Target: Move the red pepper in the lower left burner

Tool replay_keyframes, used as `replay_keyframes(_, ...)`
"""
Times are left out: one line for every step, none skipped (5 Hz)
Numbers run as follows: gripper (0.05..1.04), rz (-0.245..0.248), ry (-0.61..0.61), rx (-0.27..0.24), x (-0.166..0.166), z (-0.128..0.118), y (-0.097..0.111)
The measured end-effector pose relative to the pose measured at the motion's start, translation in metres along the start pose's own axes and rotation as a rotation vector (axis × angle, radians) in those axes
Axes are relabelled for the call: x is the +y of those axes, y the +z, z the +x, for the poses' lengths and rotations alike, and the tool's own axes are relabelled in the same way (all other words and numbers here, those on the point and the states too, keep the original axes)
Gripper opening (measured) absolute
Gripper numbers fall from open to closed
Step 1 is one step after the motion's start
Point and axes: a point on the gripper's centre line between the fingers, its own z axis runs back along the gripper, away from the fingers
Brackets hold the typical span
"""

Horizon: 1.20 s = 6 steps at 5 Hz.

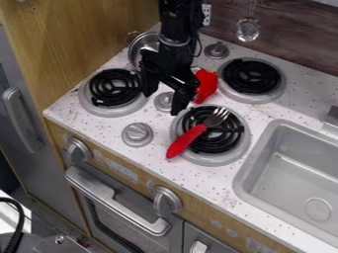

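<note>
The pincer point(163, 102) hangs over the desk point(211, 180) in the middle of the stove, its two fingers standing wide apart, with nothing held between their tips. The red pepper point(208, 85) lies at two o'clock from those tips, partly hidden behind the pincer and just beside the left edge of the upper right burner point(251, 77). The lower left burner point(113, 89) is at nine o'clock from the pincer and has nothing on it — the pepper is well apart from it. A fork point(189, 140) lies across the lower right burner point(228, 141), between four and five o'clock from the pincer, its red handle pointing to between seven and eight and its metal tines to between one and two. A metal pot point(137, 48) sits between eleven and twelve, partly behind the arm point(177, 29). The sink point(290, 168) is at four o'clock, and a round knob point(137, 134) stands at seven — between the two lower burners.
</note>
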Motion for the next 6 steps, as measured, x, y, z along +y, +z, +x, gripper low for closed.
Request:
replay_keyframes(0.997,-0.013,-0.006,0.047,-0.004,-0.006,-0.014)
replay_keyframes(0.997,-0.015,-0.016,0.034,-0.009,0.021,-0.012)
replay_keyframes(0.997,-0.024,-0.035,0.037,-0.015,0.051,-0.018)
replay_keyframes(0.997,-0.006,-0.020,0.035,-0.009,0.080,-0.025)
replay_keyframes(0.997,-0.008,0.024,-0.011,-0.007,0.103,-0.029)
replay_keyframes(0.997,-0.004,0.066,-0.047,-0.004,0.117,-0.031)
